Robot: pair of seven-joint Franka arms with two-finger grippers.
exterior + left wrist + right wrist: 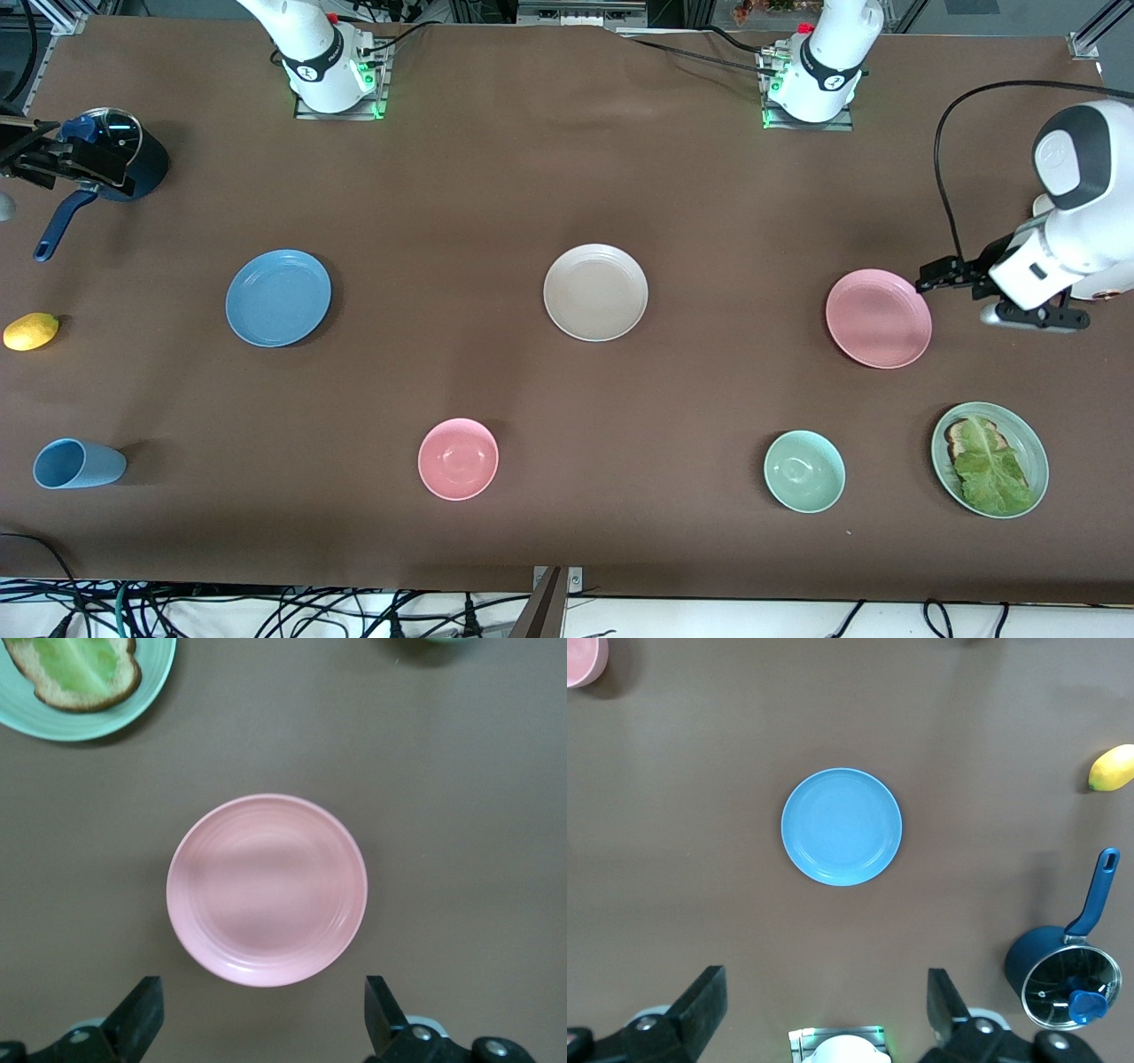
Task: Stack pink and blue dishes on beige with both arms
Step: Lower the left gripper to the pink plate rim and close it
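Nothing stacked yet. Beige plate (595, 292) sits bare mid-bench, between the other two plates and well apart from both. Pink plate (878, 318) lies flat toward the left arm's end; blue plate (278, 297) lies flat toward the right arm's end. All three in a rough row, none lifted, none gripped. Both pick-ups and both placements are left, judging by how things lie.

Pink plate vs left claw (930, 276): the claw is up in the air by the plate's rim on the left arm's end, jaws spread wide, holding nothing. Left wrist view looks straight down on the pink plate (267, 889), with both fingers (137, 1019) clear of the rim; no contact.

Blue plate vs right claw (22, 159): this claw is over the bench's edge at the right arm's end, above a blue pot (124, 164), well apart from the plate. Jaws released, empty. Right wrist view shows the blue plate (842, 827) from high up, small and centred, fingers (700, 1005) well clear.

Other stuff, untouched: pink bowl (458, 458), green bowl (804, 470), green plate (1032, 447) with lettuce on bread, blue cup (78, 463), lemon (31, 330).
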